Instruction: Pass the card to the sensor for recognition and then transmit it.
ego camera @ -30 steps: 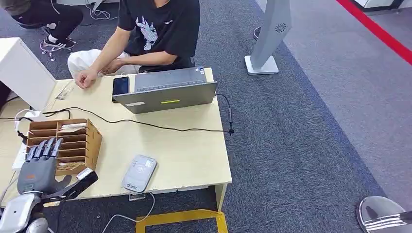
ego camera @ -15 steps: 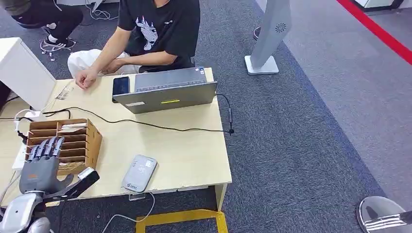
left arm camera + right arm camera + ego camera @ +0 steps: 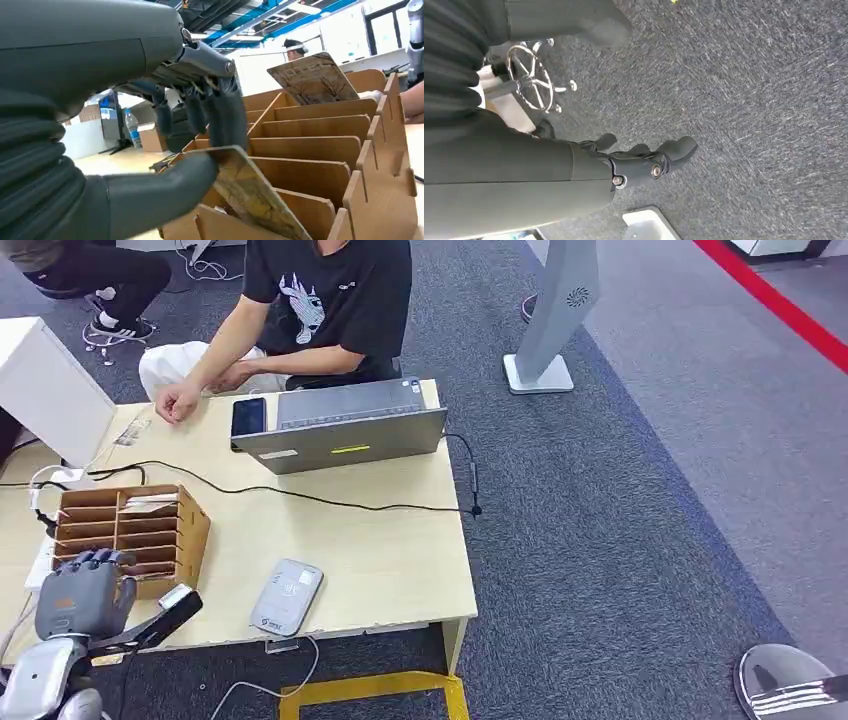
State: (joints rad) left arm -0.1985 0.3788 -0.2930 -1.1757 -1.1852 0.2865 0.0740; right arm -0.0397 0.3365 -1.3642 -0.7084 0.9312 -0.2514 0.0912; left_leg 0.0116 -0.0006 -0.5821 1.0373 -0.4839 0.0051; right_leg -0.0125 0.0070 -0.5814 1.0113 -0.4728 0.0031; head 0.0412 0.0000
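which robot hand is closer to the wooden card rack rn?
Left. The left robot hand is at the wooden card rack, pinching a card in it. The right robot hand hangs over the carpet, away from the table.

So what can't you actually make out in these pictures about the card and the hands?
- Card: its lower end is hidden by the wooden rack in the left wrist view; the print is too blurred to read.
- Left hand: in the head view its back hides the card and the grip.
- Reader: its markings are too small to read in the head view.
- Right hand: hangs over carpet; its fingertips are partly hidden behind the hand itself.
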